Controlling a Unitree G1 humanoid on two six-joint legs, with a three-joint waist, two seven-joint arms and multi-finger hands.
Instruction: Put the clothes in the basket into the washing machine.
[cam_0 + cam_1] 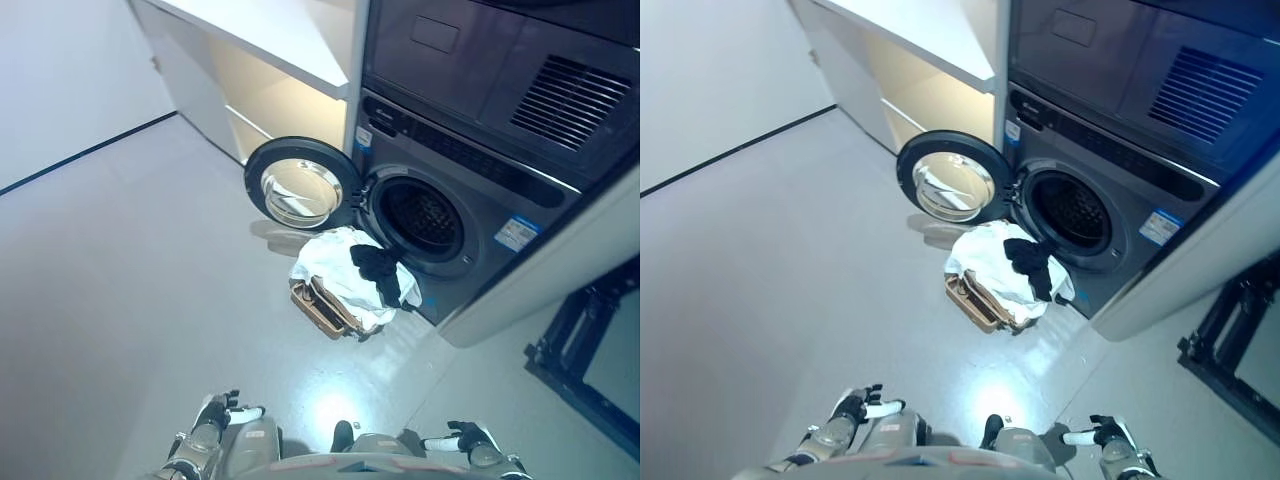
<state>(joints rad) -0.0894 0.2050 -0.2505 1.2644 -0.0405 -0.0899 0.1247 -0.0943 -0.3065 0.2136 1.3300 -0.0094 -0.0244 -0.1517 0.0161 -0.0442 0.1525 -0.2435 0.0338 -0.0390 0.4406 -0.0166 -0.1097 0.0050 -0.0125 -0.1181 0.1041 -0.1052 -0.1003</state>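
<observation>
A dark grey washing machine stands at the upper right, its drum exposed. Its round door is swung wide to the left. On the floor just in front sits a tan basket, heaped with white clothes. A black garment lies on top, on the side nearest the drum. My left hand and right hand show at the bottom edge, low and far from the basket. Both have relaxed fingers and hold nothing.
A second dark appliance is stacked on the washer. A white shelf unit stands to the left of the machines, a white side panel to the right. A black metal frame sits at the far right.
</observation>
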